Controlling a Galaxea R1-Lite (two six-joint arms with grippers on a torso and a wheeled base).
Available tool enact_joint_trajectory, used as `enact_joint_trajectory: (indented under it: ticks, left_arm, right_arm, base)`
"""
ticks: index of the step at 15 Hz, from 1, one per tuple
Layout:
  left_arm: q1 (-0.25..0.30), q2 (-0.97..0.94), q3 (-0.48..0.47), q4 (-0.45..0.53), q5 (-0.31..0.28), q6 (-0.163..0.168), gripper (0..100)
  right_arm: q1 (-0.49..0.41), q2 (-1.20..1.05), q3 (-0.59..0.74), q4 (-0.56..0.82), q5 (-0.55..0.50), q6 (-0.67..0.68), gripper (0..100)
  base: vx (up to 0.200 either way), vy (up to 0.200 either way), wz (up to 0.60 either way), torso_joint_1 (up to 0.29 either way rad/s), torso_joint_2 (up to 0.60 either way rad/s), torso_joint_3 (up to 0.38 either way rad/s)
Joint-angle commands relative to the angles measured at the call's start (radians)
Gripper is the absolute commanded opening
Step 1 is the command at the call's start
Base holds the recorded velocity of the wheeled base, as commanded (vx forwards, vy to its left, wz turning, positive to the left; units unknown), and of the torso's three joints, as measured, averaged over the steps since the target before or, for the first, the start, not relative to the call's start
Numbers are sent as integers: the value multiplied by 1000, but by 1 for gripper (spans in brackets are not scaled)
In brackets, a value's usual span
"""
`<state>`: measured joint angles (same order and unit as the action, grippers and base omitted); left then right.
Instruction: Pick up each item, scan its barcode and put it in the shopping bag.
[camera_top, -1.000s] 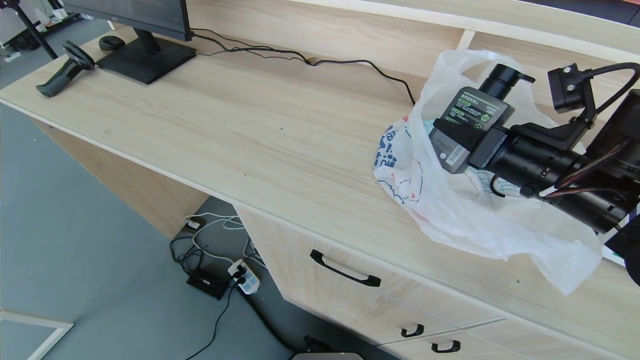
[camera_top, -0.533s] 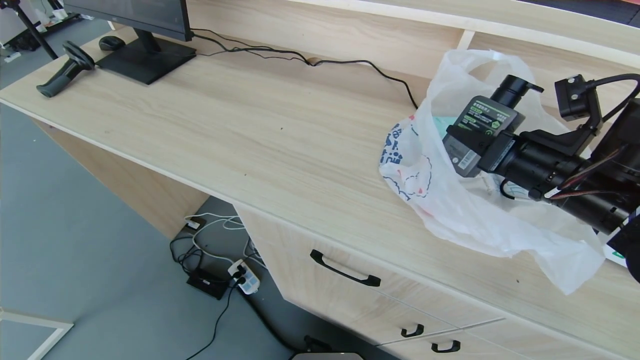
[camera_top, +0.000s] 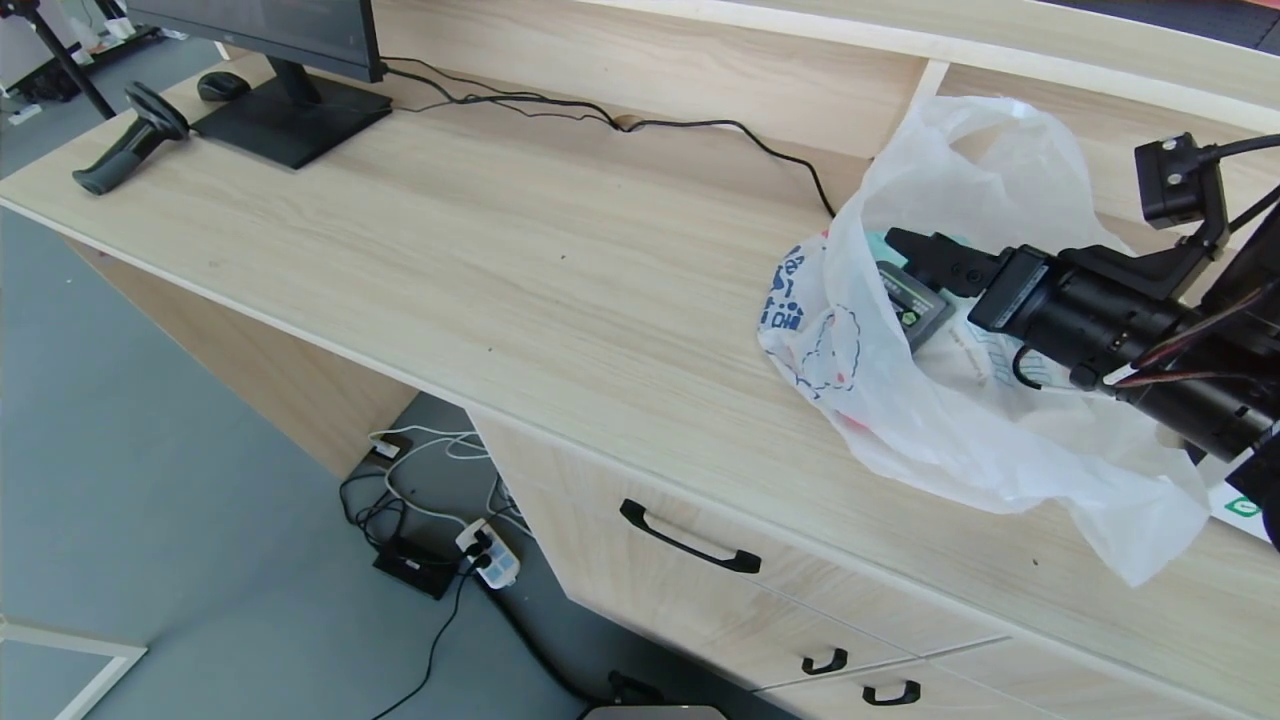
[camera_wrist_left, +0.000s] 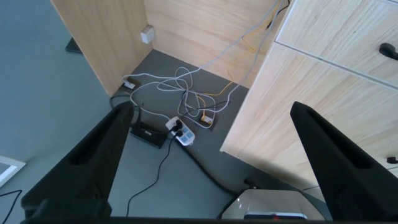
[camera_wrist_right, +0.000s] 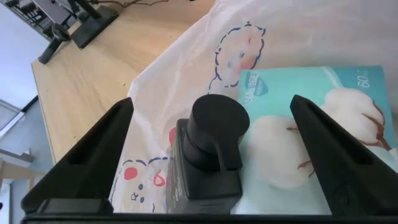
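Placing step, seen from beside the counter. The right gripper sits inside the mouth of the shopping bag, its fingers spread wide and holding nothing. The dark bottle with the black cap lies between them, apparently touching neither. The bottle rests in the bag against a teal tissue pack, so the bag holds at least these two items; anything deeper in the folds is hidden. To finish this step well, the arm should probably back out along the line of the opening with its fingers kept apart. That way neither finger snags the thin film or drags the bottle out. The left gripper hangs over the floor beside the drawers, wide open and empty. The handheld scanner lies at the far end, well apart from the bag.
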<state>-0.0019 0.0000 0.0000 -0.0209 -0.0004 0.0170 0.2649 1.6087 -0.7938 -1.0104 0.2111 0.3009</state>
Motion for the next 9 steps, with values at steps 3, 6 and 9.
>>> enact_joint_trajectory:
  ticks: [3,6,9]
  left_arm:
    - [0,2,0,-1,-1,0,100]
    - [0,2,0,-1,-1,0,100]
    - [0,2,0,-1,0,0,100]
  right_arm:
    - [-1,-39,4,-4,-1,-5,100]
    - [-1,-85,2,-2,-30,-37,100]
    - [-4,-112,5,-2,-32,-60,100]
  base:
    - [0,0,0,0,0,0]
    - [0,0,0,0,0,0]
    - [0,0,0,0,0,0]
